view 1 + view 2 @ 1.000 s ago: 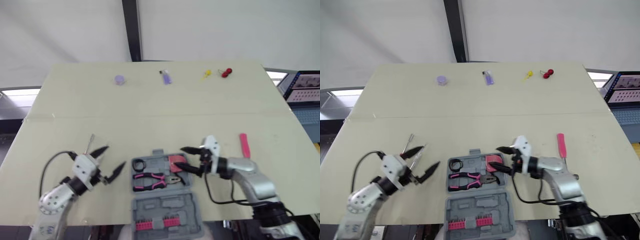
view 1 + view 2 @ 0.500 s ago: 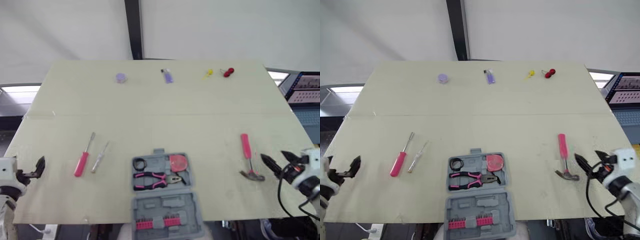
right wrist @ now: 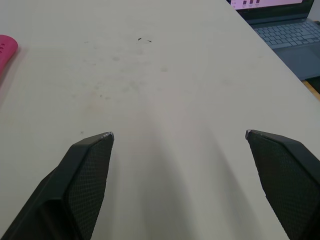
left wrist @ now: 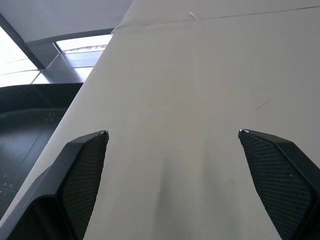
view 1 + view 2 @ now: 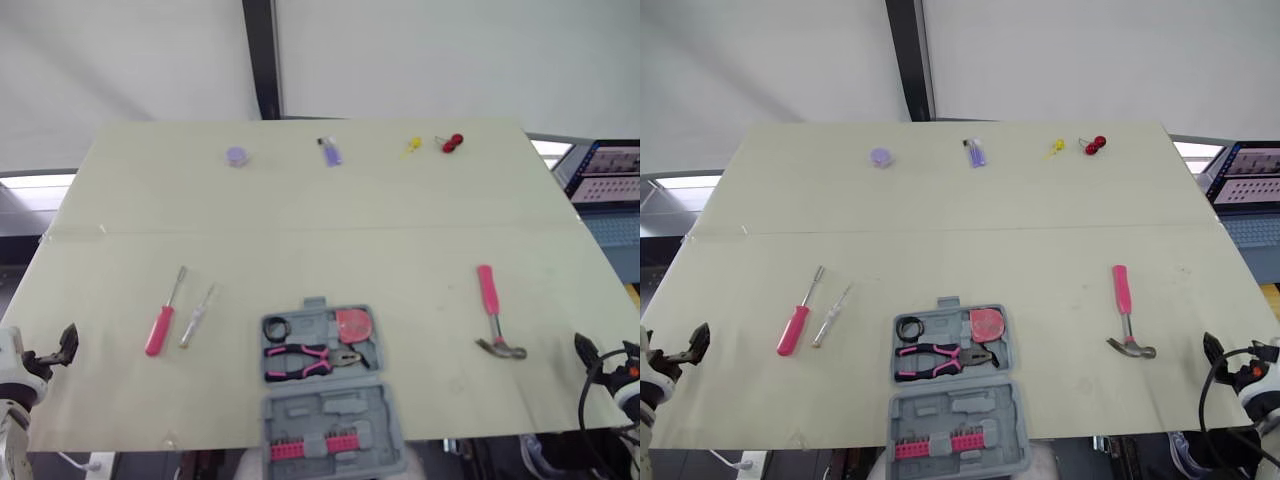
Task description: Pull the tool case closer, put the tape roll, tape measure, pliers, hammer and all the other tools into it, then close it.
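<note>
The grey tool case (image 5: 325, 385) lies open at the table's front centre. Its tray holds a black tape roll (image 5: 277, 327), a pink tape measure (image 5: 353, 323) and pink-handled pliers (image 5: 310, 355); the lid half carries a row of pink bits (image 5: 310, 447). A pink-handled hammer (image 5: 492, 310) lies to the right of the case. To its left lie a pink screwdriver (image 5: 163, 320) and a small clear one (image 5: 197, 316). My left gripper (image 5: 58, 348) is open at the table's left front edge, and my right gripper (image 5: 600, 352) is open at the right front edge. Both hold nothing.
At the table's far side lie a purple cap (image 5: 237, 156), a purple object (image 5: 331, 153), a yellow item (image 5: 411, 147) and a red item (image 5: 453, 143). A laptop (image 5: 610, 170) stands off the right edge. A dark post (image 5: 260, 60) rises behind the table.
Both arms have drawn back from beside the case to the table's outer front corners. The right gripper left the tape measure in the case; the screwdrivers and hammer now lie uncovered.
</note>
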You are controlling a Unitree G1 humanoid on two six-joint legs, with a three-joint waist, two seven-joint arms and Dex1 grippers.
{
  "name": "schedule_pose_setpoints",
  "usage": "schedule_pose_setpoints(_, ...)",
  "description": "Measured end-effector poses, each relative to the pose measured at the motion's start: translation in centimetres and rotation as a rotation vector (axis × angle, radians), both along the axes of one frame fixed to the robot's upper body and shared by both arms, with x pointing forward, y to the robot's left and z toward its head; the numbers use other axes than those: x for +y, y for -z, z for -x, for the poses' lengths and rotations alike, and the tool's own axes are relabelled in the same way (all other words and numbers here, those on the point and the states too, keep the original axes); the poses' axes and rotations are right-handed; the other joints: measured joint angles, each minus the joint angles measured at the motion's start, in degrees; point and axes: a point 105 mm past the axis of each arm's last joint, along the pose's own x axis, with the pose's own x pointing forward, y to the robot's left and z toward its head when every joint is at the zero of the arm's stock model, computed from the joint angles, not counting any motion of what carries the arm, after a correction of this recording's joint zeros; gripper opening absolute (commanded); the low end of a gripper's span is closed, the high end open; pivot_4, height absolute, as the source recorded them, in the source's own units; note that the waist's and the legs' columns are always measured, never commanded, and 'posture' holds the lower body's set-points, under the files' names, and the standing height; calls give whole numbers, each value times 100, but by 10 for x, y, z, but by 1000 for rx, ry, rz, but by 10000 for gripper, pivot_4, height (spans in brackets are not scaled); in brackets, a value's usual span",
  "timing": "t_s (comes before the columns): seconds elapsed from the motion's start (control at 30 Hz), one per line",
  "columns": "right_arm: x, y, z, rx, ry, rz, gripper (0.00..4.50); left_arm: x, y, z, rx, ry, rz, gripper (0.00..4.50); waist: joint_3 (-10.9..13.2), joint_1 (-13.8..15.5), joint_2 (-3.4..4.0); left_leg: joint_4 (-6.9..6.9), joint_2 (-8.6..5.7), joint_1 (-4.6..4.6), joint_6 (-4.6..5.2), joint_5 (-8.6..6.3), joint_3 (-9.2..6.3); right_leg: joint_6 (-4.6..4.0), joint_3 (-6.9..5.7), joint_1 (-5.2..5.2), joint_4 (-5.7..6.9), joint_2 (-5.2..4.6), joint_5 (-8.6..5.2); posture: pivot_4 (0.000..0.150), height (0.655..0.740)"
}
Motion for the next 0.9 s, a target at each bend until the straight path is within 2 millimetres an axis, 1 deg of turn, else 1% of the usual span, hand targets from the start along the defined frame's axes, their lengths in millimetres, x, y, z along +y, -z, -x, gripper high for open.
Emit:
schedule_pose_setpoints(0.07, 11, -5, -5, 3, -70, 16, 44647, -14, 1, -6, 10, 87, 1, 45000, 1, 0, 2, 0, 0, 0, 0, 0, 0, 0, 1, 0, 0, 0, 0, 1500, 7400)
schedule_pose_setpoints(0.13, 32, -16, -18, -2, -186, 33, 44647, -38, -4, -18, 8, 233, -15, 45000, 2, -3, 3, 4, 1, -1, -1, 0, 0, 0, 2, -1, 2, 0, 0, 1500, 7400)
schedule_pose_setpoints(0.17, 46, -24, -26, -7, -258, 50, 44925, -52, -9, -24, 8, 315, -36, 42430, 2, -1, 4, 5, 1, -1, -2, 1, 0, 0, 2, -1, 2, 0, 0, 1500, 7400)
schedule_pose_setpoints(0.2, 63, -36, -35, -16, -349, 71, 45000, -67, -18, -32, 3, 415, -72, 39461, 2, 5, 5, 5, 3, -1, -2, 1, 0, 0, 2, -2, 5, 1, 0, 1500, 7400)
schedule_pose_setpoints(0.23, 78, -46, -41, -18, -426, 88, 45000, -79, -27, -37, -3, 498, -111, 35554, 4, 14, 9, 3, 3, -2, -2, 1, 0, 0, 2, -4, 5, 1, 0, 1500, 7400)
schedule_pose_setpoints(0.3, 109, -61, -48, -17, -568, 118, 39268, -101, -42, -44, -6, 640, -169, 25826, 5, 51, 13, 0, 3, -2, -2, 1, -1, 0, 1, -6, 5, 1, 0, 1500, 7400)
schedule_pose_setpoints(0.33, 125, -65, -50, -5, -644, 134, 36591, -113, -44, -45, 12, 717, -187, 21464, 6, 64, 14, 0, 3, -3, -2, 1, 0, 0, 1, -7, 5, 1, 0, 1500, 7400)
schedule_pose_setpoints(0.37, 147, -68, -50, 17, -745, 155, 31275, -130, -43, -45, 53, 820, -198, 15228, 7, 71, 15, 0, 3, -3, -2, 1, 0, 0, 1, -8, 5, 1, 0, 1500, 7400)
schedule_pose_setpoints(0.4, 168, -68, -48, 35, -844, 169, 26231, -149, -38, -42, 93, 923, -196, 9963, 7, 75, 16, 0, 3, -4, -2, 1, 0, 0, 1, -7, 3, 1, 0, 1500, 7400)
schedule_pose_setpoints(0.47, 203, -60, -38, 102, -1015, 193, 15605, -182, -25, -29, 191, 1105, -174, 27, 9, 78, 16, 1, 3, -6, -2, 0, 0, 0, 1, -7, 2, 1, 0, 1500, 7400)
schedule_pose_setpoints(0.53, 225, -47, -26, 178, -1134, 201, 5363, -202, -8, -13, 296, 1232, -130, 0, 11, 88, 13, 3, 3, -6, -1, 0, -1, 0, 1, -8, 3, 2, 0, 1500, 7400)
schedule_pose_setpoints(0.57, 233, -41, -20, 216, -1188, 204, 494, -210, 0, -5, 352, 1286, -109, 0, 12, 97, 14, 5, 2, -7, -2, 1, 0, 0, 1, -8, 3, 2, 0, 1500, 7400)
schedule_pose_setpoints(0.63, 244, -32, -10, 283, -1272, 227, 494, -219, 8, 6, 439, 1361, -83, 0, 14, 119, 16, 13, 2, -7, -1, 1, 0, 0, 3, -6, 3, 1, 0, 1500, 7400)
schedule_pose_setpoints(0.7, 251, -24, -2, 345, -1343, 277, 494, -226, 12, 12, 483, 1403, -61, 0, 14, 144, 17, 14, 2, -7, -1, 0, 0, 0, 5, -5, 3, 1, 0, 1500, 7400)
schedule_pose_setpoints(0.8, 254, -11, 5, 424, -1411, 377, 494, -235, 20, 16, 521, 1450, -71, 0, 14, 182, 16, 12, 2, -7, -1, 0, 0, 0, 3, -7, 1, 2, 0, 1500, 7400)
schedule_pose_setpoints(0.9, 263, -3, 5, 439, -1457, 444, 494, -246, 28, 13, 517, 1467, -65, 0, 16, 213, 18, 15, 2, -9, -1, 0, 1, 0, 2, -9, 4, 1, 0, 1500, 7400)
